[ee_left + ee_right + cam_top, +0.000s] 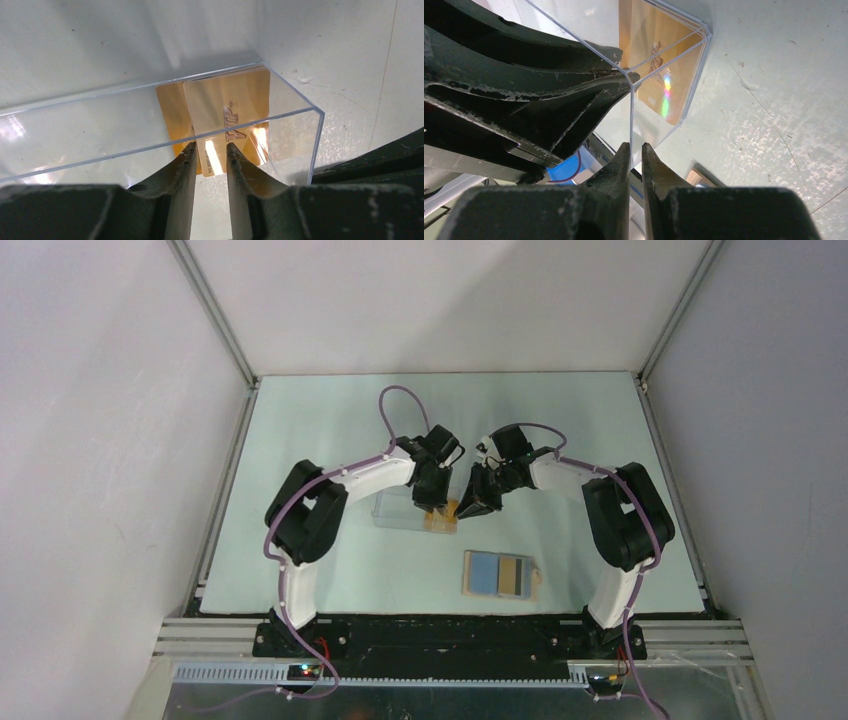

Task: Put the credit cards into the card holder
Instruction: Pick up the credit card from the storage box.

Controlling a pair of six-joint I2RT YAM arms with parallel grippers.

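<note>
Two orange-gold credit cards [225,105] sit overlapped inside the right end of the clear plastic box [100,130], one shifted a little left behind the other. Printed faces show through the clear wall.

Left gripper [210,147]: jaws parted to a narrow gap, tips low at the near wall of the box. The lower end of the front card shows in the gap between them. The card runs on behind both fingers [187,165], so it is not pinched edgewise. Cannot tell if the tips touch the card or the wall.

Right gripper [633,146]: jaws nearly together, with the box's upright corner edge running down between the tips. It is clamped on the box wall at the cards' end.

From the top camera both grippers meet at the right end of the box, the left gripper [437,506] over the cards [440,520] and the right gripper [470,503] just beside it.

Card holder [500,575] lies open and flat on the table [330,440], blue lining up. It is nearer the arm bases, well apart from the box and touched by neither gripper. A gold card is in it already.
</note>
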